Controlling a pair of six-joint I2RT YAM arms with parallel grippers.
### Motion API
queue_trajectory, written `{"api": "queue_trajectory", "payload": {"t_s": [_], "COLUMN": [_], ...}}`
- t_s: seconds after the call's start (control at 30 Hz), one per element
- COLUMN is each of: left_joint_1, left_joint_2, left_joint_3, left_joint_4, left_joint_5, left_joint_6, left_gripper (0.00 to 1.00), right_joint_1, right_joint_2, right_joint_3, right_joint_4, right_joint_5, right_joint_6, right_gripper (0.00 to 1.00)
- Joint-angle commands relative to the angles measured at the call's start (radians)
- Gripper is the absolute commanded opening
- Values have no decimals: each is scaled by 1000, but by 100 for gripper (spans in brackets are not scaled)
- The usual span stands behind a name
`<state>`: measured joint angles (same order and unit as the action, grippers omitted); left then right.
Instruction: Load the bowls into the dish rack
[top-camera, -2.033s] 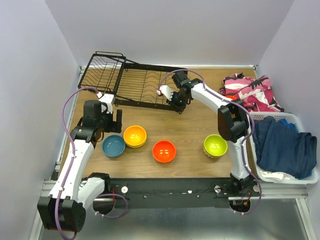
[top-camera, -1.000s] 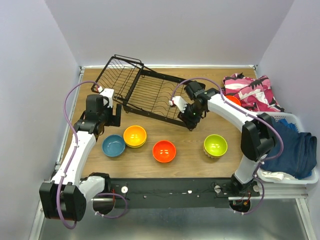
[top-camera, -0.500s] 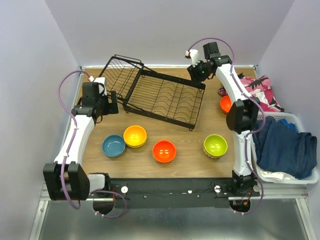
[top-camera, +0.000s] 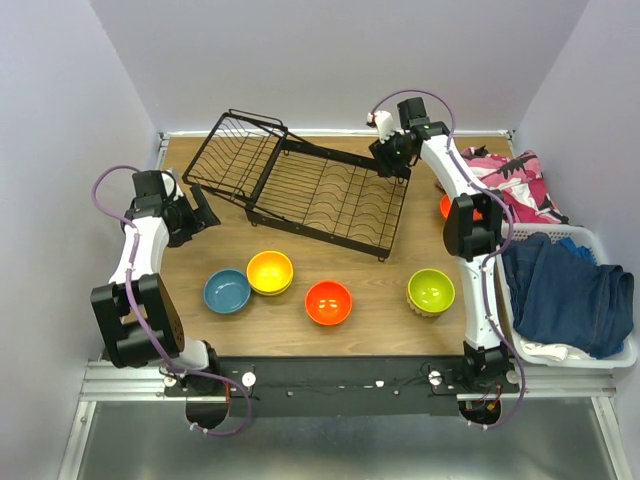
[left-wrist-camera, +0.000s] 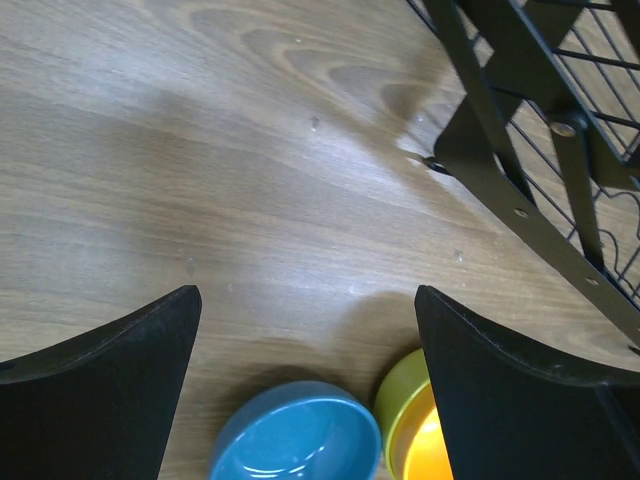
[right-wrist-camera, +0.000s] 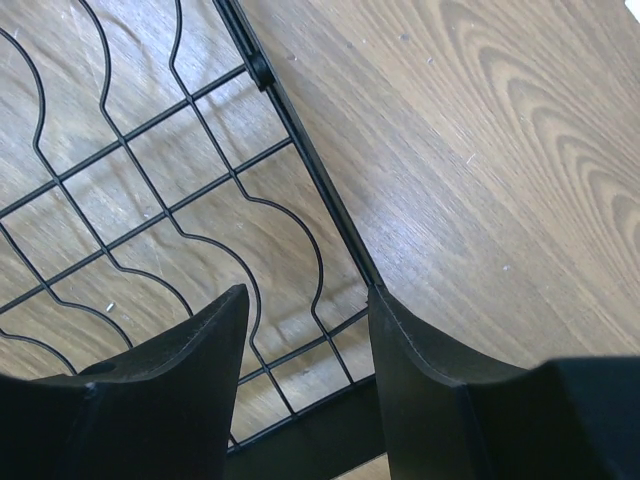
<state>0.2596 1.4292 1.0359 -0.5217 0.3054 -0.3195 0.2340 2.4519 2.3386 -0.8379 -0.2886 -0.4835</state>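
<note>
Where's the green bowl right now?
In the top view, the green bowl sits at the table's front right, between the red bowl on its left and the laundry basket.

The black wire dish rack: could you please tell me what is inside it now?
Nothing is visible inside the black wire dish rack; only the brown wooden table shows through its wires. The right hand covers its far right corner.

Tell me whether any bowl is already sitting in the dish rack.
No, the dish rack holds nothing, while the blue bowl, yellow bowl, red-orange bowl and green bowl sit on the table in front of it.
</note>
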Motion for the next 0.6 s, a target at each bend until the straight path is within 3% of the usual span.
{"api": "queue_trajectory", "payload": {"t_s": [0.0, 0.2, 0.57], "left_joint_1": [21, 20, 21], "left_joint_2": [39, 47, 60], "left_joint_3": [49, 36, 55], "left_joint_4": [12, 12, 12], "left_joint_5": [35, 57, 74], "left_joint_6": [39, 48, 53], "left_gripper": [97, 97, 97], "right_joint_1": [-4, -5, -13], "right_joint_2": [16, -44, 41], "right_joint_3": [57, -8, 56], "right_joint_4": [45, 129, 135], "right_joint_5": [2, 29, 60], "right_joint_6": [-7, -43, -92], "right_gripper": [59, 62, 63]}}
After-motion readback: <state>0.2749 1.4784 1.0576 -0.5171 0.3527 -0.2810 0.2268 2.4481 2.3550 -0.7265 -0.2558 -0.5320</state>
